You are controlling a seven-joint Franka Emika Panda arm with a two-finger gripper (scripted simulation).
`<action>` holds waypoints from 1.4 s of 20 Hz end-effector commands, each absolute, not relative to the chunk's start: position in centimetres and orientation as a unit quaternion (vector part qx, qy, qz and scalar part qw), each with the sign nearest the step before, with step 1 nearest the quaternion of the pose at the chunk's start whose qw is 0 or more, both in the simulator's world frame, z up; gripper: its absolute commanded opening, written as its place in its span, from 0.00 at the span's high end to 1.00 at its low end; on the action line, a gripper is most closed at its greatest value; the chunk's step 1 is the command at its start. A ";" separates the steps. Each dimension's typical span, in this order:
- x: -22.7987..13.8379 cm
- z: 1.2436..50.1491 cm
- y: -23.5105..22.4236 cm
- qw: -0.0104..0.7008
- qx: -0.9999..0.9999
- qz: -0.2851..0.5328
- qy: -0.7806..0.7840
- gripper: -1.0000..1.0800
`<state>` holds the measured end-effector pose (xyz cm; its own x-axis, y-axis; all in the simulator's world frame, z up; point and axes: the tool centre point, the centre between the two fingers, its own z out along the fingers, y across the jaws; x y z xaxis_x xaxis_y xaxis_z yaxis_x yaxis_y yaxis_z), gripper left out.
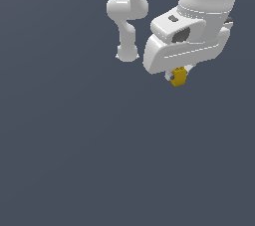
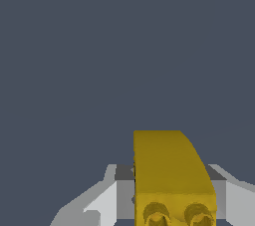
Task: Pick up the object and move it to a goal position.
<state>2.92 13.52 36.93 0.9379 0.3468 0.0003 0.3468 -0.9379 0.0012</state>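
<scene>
gripper [image 1: 177, 75] is pinching the block [image 1: 178, 77] between its fingers. looks like it's carrying it now. next it's probably needing a steady move to the goal.

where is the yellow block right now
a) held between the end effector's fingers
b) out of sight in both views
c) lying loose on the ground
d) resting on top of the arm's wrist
a: the yellow block sits clamped between the end effector's fingers in both views.

smooth matt mustard-yellow piece [image 2: 169, 170]
</scene>
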 end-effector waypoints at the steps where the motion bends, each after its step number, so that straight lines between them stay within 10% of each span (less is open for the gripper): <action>1: 3.1 38.8 14.7 0.000 0.984 0.000 0.176 1.00; 28: 4.4 48.8 21.5 0.000 0.985 0.000 0.175 1.00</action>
